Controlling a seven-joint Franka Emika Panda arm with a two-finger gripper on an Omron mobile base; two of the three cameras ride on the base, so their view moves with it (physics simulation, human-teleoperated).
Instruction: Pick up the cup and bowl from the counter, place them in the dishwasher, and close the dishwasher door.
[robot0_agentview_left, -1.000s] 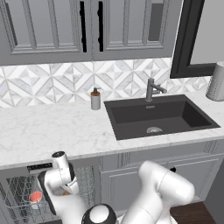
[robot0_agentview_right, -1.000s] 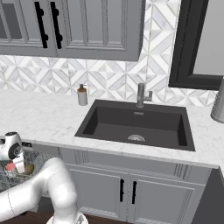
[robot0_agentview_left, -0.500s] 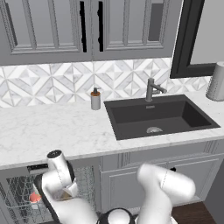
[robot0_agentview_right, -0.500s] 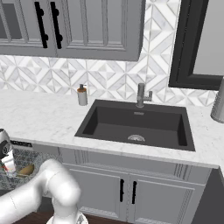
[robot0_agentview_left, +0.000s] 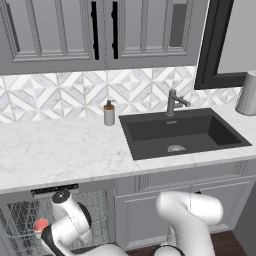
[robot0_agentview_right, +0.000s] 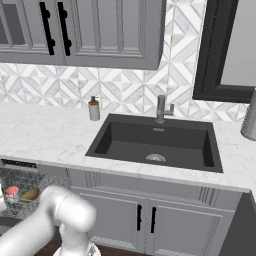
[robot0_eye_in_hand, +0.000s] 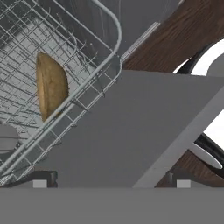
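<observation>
- Cup (robot0_agentview_left: 40, 224) sitting in the wire rack (robot0_agentview_left: 25, 220) of the dishwasher (robot0_agentview_left: 55, 191), red-pink inside showing, just left of the white arm (robot0_agentview_left: 75, 220); seen too in the right base view at the rack's left end.
- Bowl (robot0_eye_in_hand: 51, 85) lying in the same rack, tipped on its edge against the wires with its golden-olive face turned sideways; in the right base view resting just right of the cup.
- Dishwasher door (robot0_eye_in_hand: 131, 131) folded down flat, grey panel spreading out from the rack's rim above the dark wood floor (robot0_eye_in_hand: 175, 39).
- Fingers (robot0_eye_in_hand: 108, 183) spread wide and released, nothing between them, hanging over the lowered door beside the rack's corner.
- Counter (robot0_agentview_left: 60, 150) white marble, carrying the grey soap dispenser (robot0_agentview_left: 109, 113) just left of the dark sink (robot0_agentview_left: 180, 132), with the faucet (robot0_agentview_left: 174, 102) behind the basin.
- Grey cabinets (robot0_agentview_right: 145, 215) below the sink shut.
</observation>
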